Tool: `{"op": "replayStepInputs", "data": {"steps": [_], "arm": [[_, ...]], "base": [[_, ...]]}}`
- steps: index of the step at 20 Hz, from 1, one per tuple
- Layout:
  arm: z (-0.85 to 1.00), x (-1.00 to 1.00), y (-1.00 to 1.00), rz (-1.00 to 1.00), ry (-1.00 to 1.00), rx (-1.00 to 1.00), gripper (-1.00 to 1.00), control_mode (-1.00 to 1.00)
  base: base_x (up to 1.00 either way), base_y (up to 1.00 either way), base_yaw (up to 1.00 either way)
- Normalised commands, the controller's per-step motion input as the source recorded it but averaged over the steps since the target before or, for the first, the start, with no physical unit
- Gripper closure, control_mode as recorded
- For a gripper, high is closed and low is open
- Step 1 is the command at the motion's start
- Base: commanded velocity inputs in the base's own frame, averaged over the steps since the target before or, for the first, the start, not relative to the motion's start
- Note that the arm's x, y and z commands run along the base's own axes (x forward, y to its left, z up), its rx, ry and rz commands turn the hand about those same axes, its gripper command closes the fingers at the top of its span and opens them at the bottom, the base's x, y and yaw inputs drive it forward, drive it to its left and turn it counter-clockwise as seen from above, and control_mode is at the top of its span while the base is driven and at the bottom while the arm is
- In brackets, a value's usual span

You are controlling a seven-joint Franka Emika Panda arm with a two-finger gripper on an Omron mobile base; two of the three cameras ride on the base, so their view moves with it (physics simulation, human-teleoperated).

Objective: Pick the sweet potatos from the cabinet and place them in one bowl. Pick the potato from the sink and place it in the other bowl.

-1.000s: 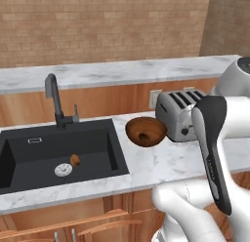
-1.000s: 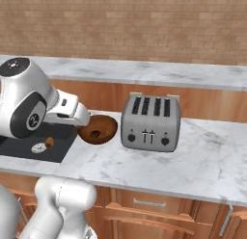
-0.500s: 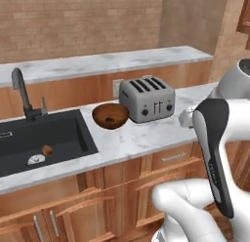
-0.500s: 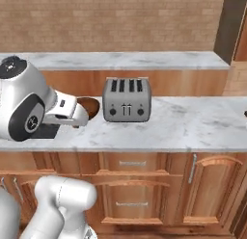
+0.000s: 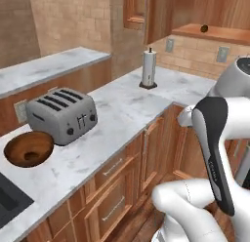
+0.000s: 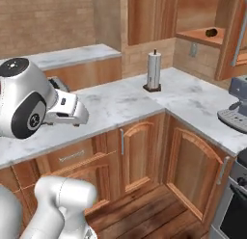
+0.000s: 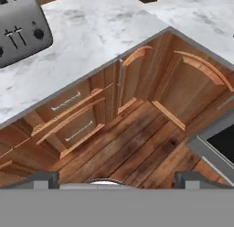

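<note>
Reddish-brown wooden bowl (image 5: 28,149) is sitting upright and empty on the marble counter, just beside the toaster's left end, with a black sink (image 5: 10,201) corner showing near it at the lower left edge of the left base view. Warm-brown wall cabinet (image 6: 202,36) is hanging open above the far corner counter, and one dark sweet potato (image 6: 211,32) is lying on its plank shelf; the same tuber is showing as a small dark spot in the left base view.
</note>
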Motion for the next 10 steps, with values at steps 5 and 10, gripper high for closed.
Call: {"op": "replayStepInputs", "data": {"steps": [5, 10], "arm": [[0.0, 0.0, 0.0, 0.0, 0.0, 0.0, -1.0, 1.0], [0.0, 0.0, 0.0, 0.0, 0.0, 0.0, -1.0, 1.0]], "base": [[0.01, -0.09, -0.86], [-0.1, 0.12, -0.77]]}}
